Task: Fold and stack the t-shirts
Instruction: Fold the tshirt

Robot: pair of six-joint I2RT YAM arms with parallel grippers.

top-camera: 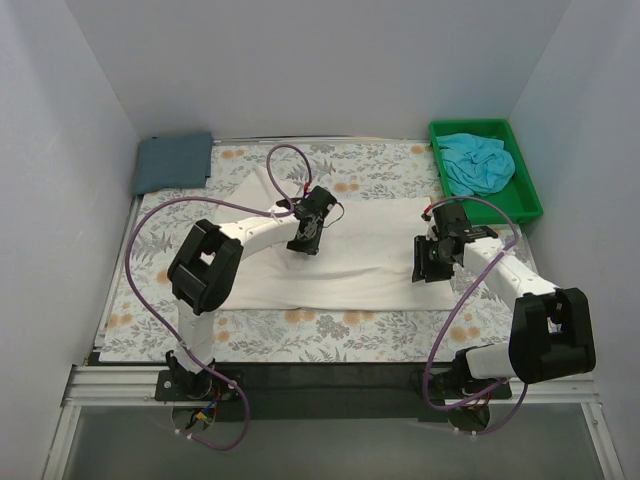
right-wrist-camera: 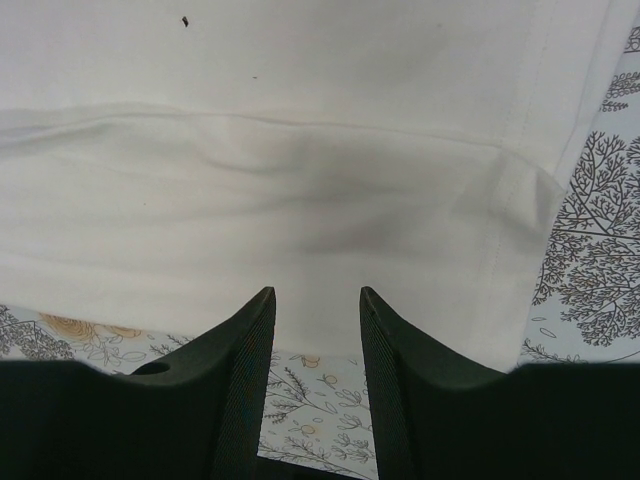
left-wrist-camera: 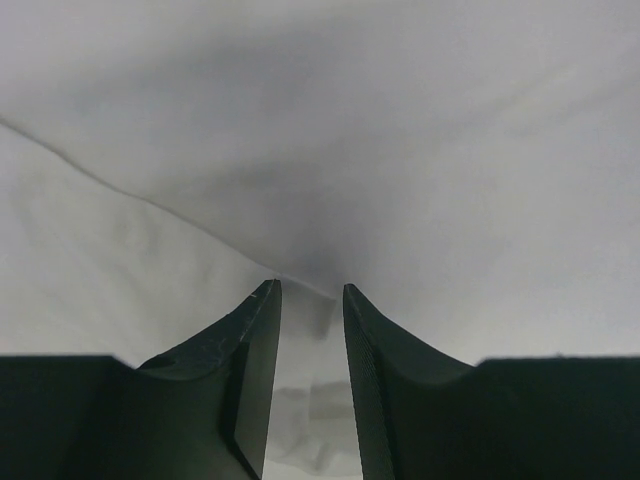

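Note:
A cream-white t-shirt (top-camera: 370, 255) lies folded into a long band across the floral table cover (top-camera: 330, 325). My left gripper (top-camera: 305, 240) points down onto its upper middle. In the left wrist view the jaws of the left gripper (left-wrist-camera: 310, 288) stand narrowly apart, with white cloth (left-wrist-camera: 400, 150) bunched between them and a raised crease running to the tips. My right gripper (top-camera: 428, 265) is at the shirt's right end. Here the right gripper (right-wrist-camera: 315, 292) is open, its tips over the cloth of the shirt (right-wrist-camera: 300, 200). A slate blue-grey t-shirt (top-camera: 175, 160) lies folded at the back left. A turquoise t-shirt (top-camera: 478, 165) is crumpled in the bin.
A green bin (top-camera: 530, 185) stands at the back right corner. White walls close in the table on three sides. The floral cover (right-wrist-camera: 590, 250) shows beside and below the shirt's hem. Purple cables loop from both arms over the near part of the table.

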